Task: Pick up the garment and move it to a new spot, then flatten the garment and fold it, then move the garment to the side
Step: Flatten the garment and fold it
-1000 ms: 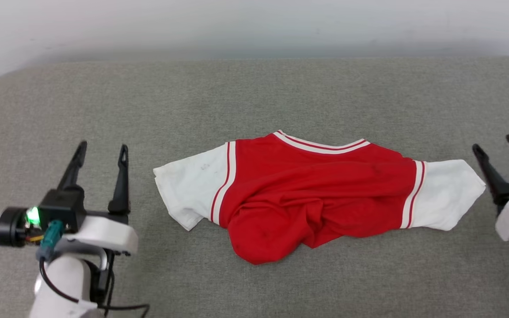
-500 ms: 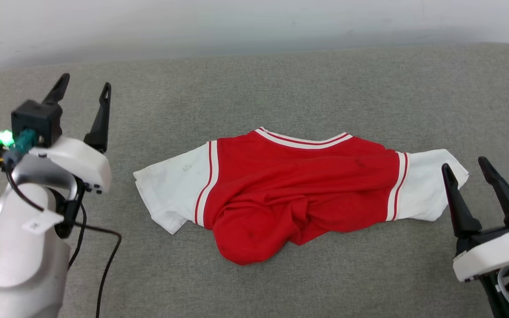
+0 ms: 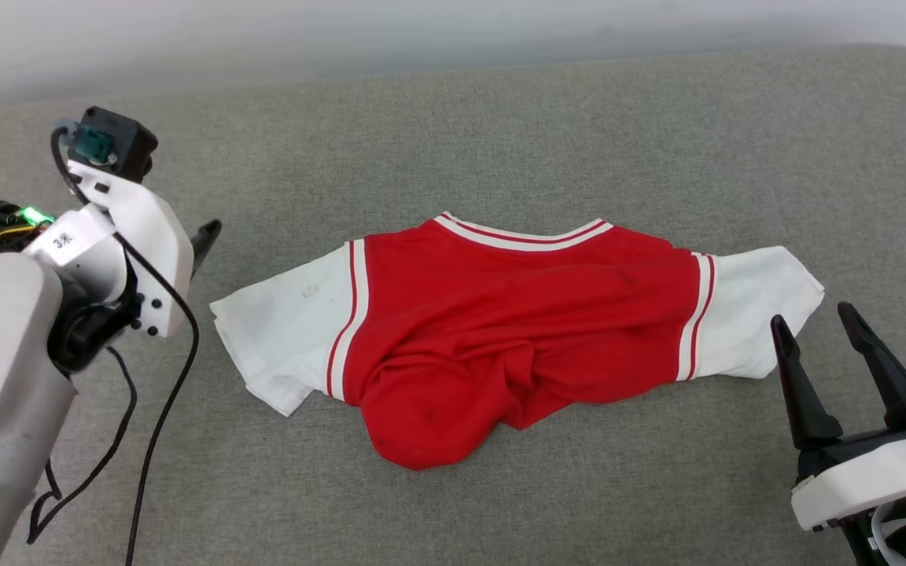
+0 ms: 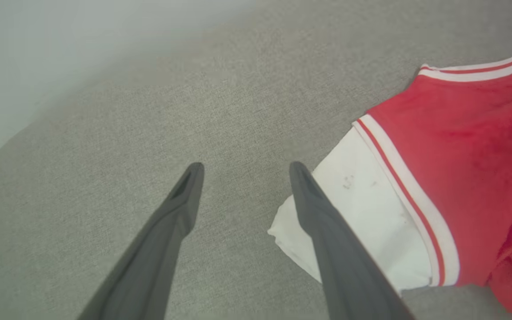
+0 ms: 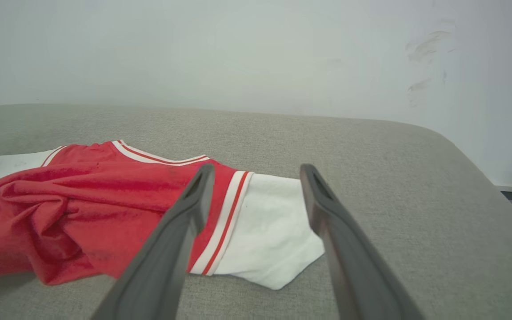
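Lying left-to-right, the garment (image 3: 516,314), collar (image 3: 524,233) pointing away.

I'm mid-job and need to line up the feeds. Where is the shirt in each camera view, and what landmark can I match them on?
Head view: the shirt lies across the middle of the picture, spread left to right.
Left wrist view: the shirt is on the right side and runs off the right edge.
Right wrist view: the shirt is in the lower left and reaches the centre.
Shared landmark: the striped collar.

Bare indoor test space, grey fabric-covered padded surface (image 3: 500,134), plain scuffed white wall (image 5: 238,53) behind
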